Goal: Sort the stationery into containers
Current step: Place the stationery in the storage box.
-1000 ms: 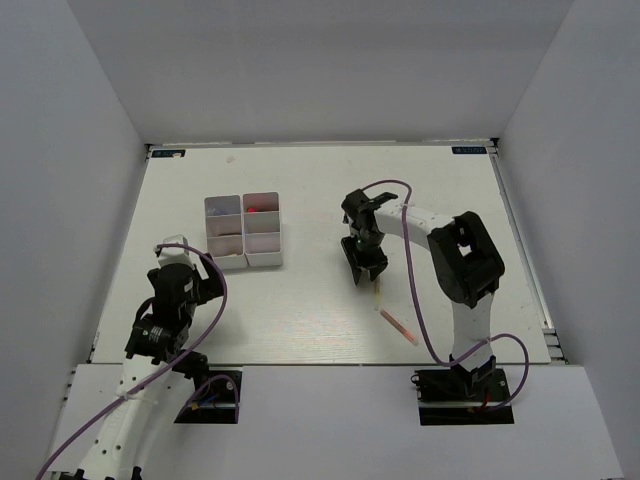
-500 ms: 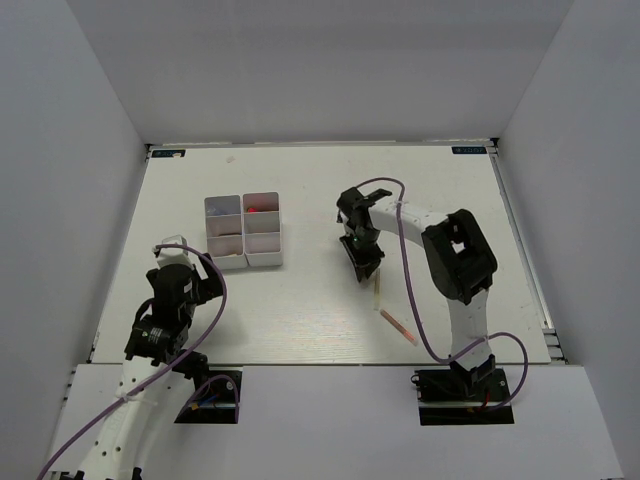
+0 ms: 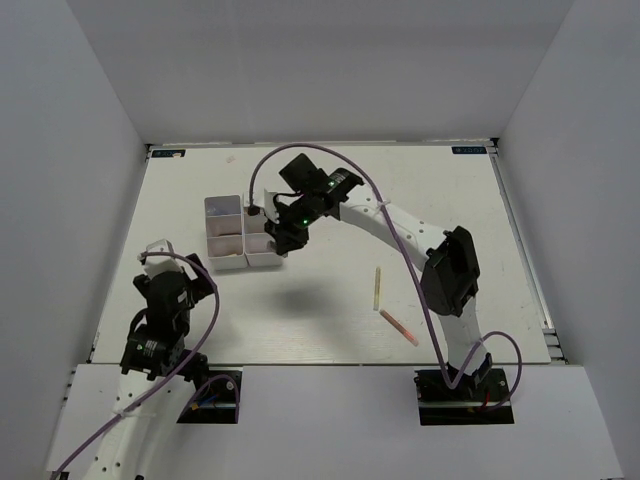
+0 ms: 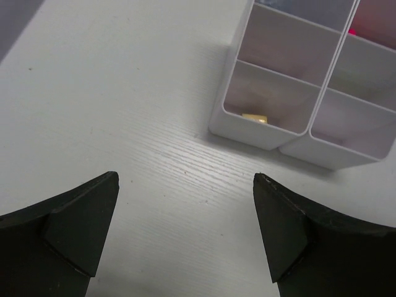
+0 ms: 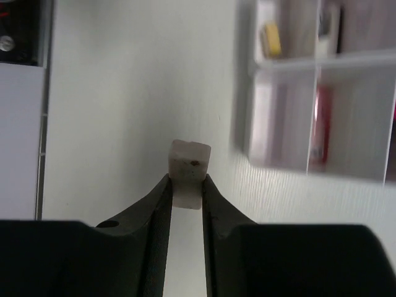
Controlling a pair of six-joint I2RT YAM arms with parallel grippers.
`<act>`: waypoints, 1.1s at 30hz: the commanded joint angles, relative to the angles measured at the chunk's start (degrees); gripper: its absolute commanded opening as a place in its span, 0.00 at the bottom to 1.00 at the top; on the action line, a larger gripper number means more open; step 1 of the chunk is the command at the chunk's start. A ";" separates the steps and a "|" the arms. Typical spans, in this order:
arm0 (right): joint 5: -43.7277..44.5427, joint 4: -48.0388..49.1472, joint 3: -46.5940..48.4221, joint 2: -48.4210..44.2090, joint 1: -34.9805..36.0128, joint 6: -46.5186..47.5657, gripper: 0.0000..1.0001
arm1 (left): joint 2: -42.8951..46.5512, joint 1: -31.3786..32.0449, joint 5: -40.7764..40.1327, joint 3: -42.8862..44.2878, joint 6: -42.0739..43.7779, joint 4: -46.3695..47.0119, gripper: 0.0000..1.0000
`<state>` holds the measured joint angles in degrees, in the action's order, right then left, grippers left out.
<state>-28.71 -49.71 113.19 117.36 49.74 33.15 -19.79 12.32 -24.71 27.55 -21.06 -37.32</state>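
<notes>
Beside the tray (image 3: 262,260), right gripper (image 5: 187,185) pinches an eraser (image 5: 190,162), left gripper (image 4: 185,185) gapes wide; some pieces binned, yellow pencil (image 3: 377,288), pink pencil (image 3: 399,327) lie unsorted on tabletop (image 3: 320,310)

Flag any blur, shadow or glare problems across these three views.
Top external: even light, sharp, no glare; a soft shadow falls on the table. Left wrist: crisp, table grain and the tray in focus. Right wrist: the tray behind is smeared, while the pale eraser pinched in the right hand looks fairly sharp.
</notes>
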 commanded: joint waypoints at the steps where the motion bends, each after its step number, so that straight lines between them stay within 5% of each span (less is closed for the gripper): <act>1: -12.15 4.26 4.14 0.23 1.50 11.41 0.00 | 2.65 -0.28 -4.99 -0.83 -0.74 0.40 1.00; 4: -20.06 8.49 8.87 5.32 0.55 10.90 0.00 | 3.27 -0.28 -5.53 -0.92 -0.74 0.32 1.00; 7: -22.89 19.36 9.51 8.57 1.50 -3.68 0.00 | 2.66 -0.36 -5.09 -0.83 -0.56 0.32 1.00; 11: -26.66 45.87 6.26 11.74 1.15 -18.71 0.00 | 2.74 -0.28 -4.91 -0.74 -0.47 0.49 1.00; 12: -25.88 45.41 8.17 13.84 1.24 -19.25 0.00 | 2.91 -0.19 -4.74 -0.83 -0.47 0.41 1.00; 16: -26.58 43.64 14.69 19.74 1.68 -14.10 0.00 | 3.01 -0.36 -4.56 -0.83 -0.47 0.67 1.00; 33: -13.40 53.23 0.73 18.96 2.29 -2.57 0.00 | 2.74 -0.36 -3.50 -0.83 -0.21 0.76 1.00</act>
<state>-44.29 -0.14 115.48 138.58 51.55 26.94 -16.82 12.29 -28.51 26.92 -21.43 -37.26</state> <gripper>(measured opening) 0.255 0.995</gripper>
